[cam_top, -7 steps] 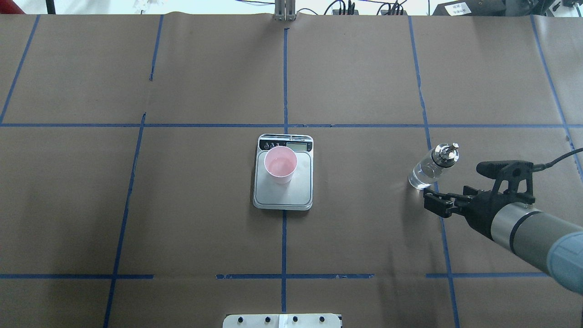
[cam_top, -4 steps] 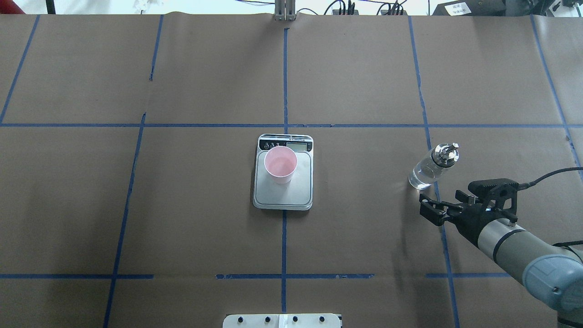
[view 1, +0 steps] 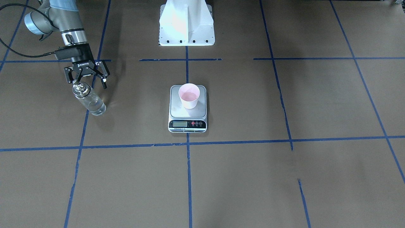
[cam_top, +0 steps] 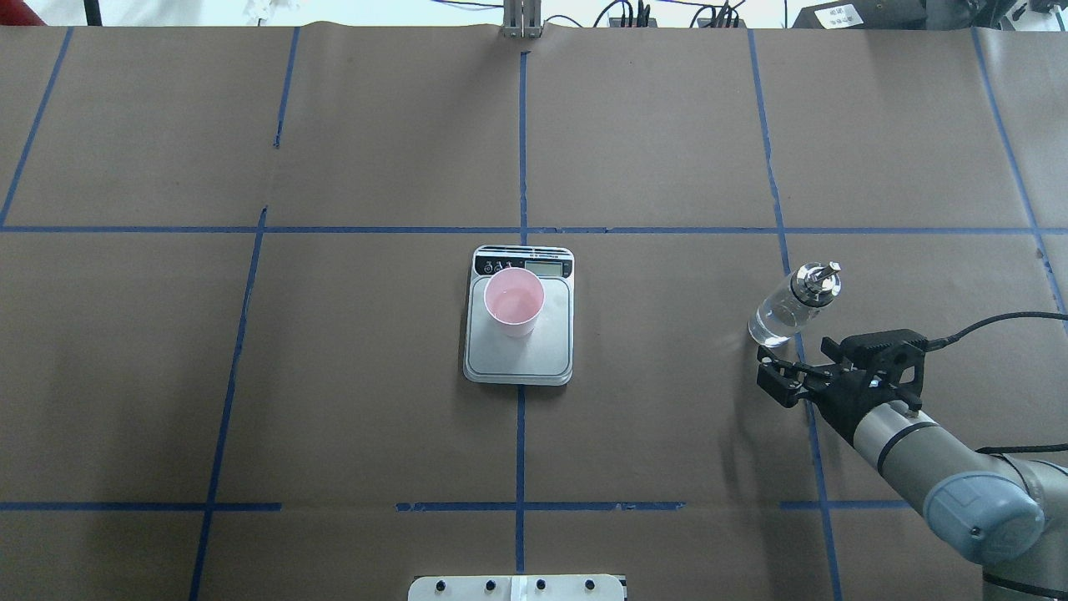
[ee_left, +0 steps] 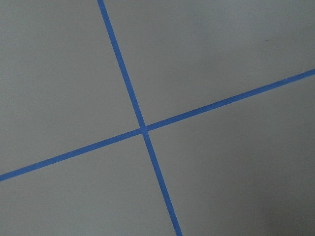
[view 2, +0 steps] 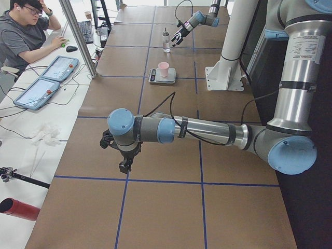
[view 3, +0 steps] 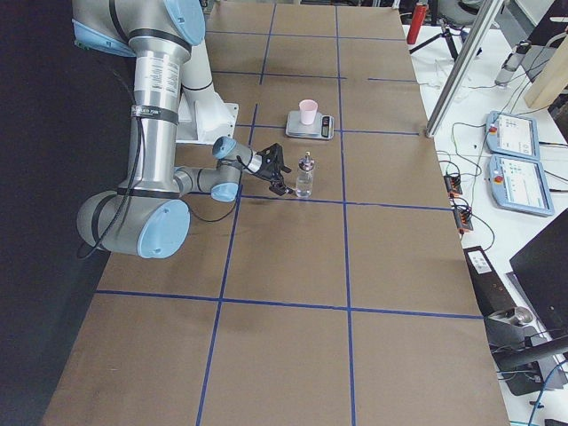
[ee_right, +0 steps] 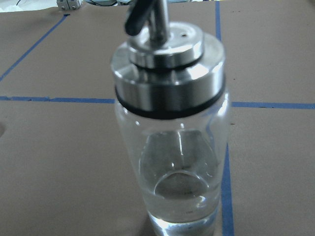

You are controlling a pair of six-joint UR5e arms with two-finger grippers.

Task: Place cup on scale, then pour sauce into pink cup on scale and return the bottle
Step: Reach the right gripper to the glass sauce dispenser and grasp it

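Pale pink paper cup [cam_top: 515, 301] sits on a silver square scale [cam_top: 519, 359], its contents unclear. A clear glass bottle [cam_top: 784, 309], nearly empty, stands before my right gripper [view 1: 89, 83], fingers spread apart. I cannot tell my left gripper [view 2: 124, 165]'s state.

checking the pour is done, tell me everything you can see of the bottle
The bottle is small, clear glass, cylindrical, with a shiny silver cap, dark collar and thin spout. A little clear liquid sits at its bottom. It stands upright on the brown table, beside a blue tape line, apart from the scale. Only the table touches it; the right arm's jaws stand open close by.
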